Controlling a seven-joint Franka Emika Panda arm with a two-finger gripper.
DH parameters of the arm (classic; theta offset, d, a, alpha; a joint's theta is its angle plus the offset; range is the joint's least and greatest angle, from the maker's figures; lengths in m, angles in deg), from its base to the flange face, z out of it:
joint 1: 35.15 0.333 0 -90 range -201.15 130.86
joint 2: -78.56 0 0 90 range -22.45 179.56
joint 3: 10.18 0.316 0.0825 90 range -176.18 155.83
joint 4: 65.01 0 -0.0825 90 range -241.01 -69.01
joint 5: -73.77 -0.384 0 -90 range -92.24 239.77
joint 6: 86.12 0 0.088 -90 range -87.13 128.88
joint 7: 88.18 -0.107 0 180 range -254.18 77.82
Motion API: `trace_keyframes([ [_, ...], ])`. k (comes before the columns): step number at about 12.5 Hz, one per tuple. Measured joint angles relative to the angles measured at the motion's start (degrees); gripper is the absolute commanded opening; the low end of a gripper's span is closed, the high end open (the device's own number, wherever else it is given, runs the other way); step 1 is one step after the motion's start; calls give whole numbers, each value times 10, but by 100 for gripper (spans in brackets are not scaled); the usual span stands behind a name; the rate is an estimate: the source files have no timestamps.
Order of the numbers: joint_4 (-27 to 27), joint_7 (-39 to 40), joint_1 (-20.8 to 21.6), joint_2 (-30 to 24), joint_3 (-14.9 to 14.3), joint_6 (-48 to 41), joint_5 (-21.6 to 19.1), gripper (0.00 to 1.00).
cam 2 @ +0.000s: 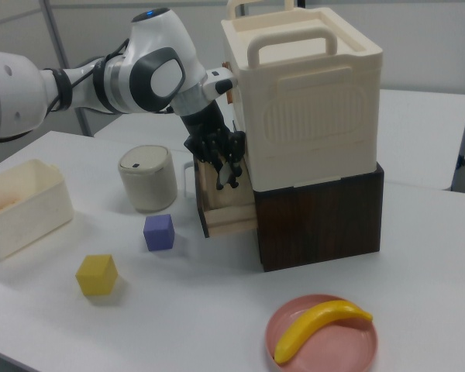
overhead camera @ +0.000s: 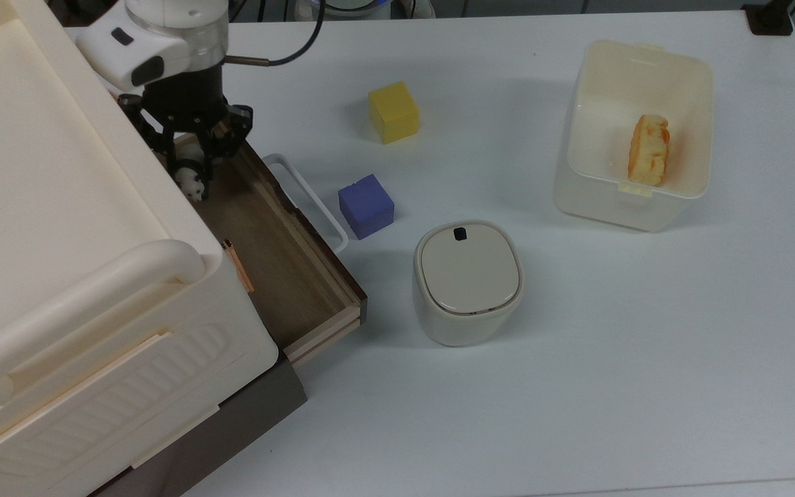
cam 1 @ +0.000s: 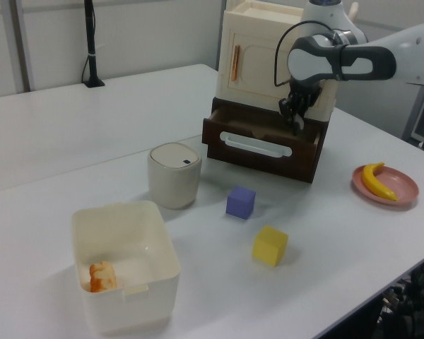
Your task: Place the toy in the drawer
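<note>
Your gripper (overhead camera: 194, 176) clamped on toy (overhead camera: 192, 185), toy hanging below fingertips, directly above drawer (overhead camera: 280, 266) floor, at drawer's end nearest arm. Lower straight, then release.

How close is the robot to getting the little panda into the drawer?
Nearly there. Done: the drawer is pulled open, and the toy is off the table. In hand: the gripper is shut on the toy and holds it over the drawer's far end, right beside the cream cabinet. Left: open the fingers so the toy drops in, then lift away.
</note>
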Motion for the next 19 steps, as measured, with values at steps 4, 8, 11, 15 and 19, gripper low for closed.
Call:
trace_keyframes([
  [4, 0, 10, 4, 16, 5, 32, 0, 81],
  [8, 0, 11, 6, 16, 19, 32, -3, 92],
  [11, 3, 12, 6, 15, 23, 32, -3, 100],
  [15, 4, 16, 6, 14, 27, 28, -3, 100],
  [19, 14, 10, 35, 4, 39, -39, -3, 100],
])
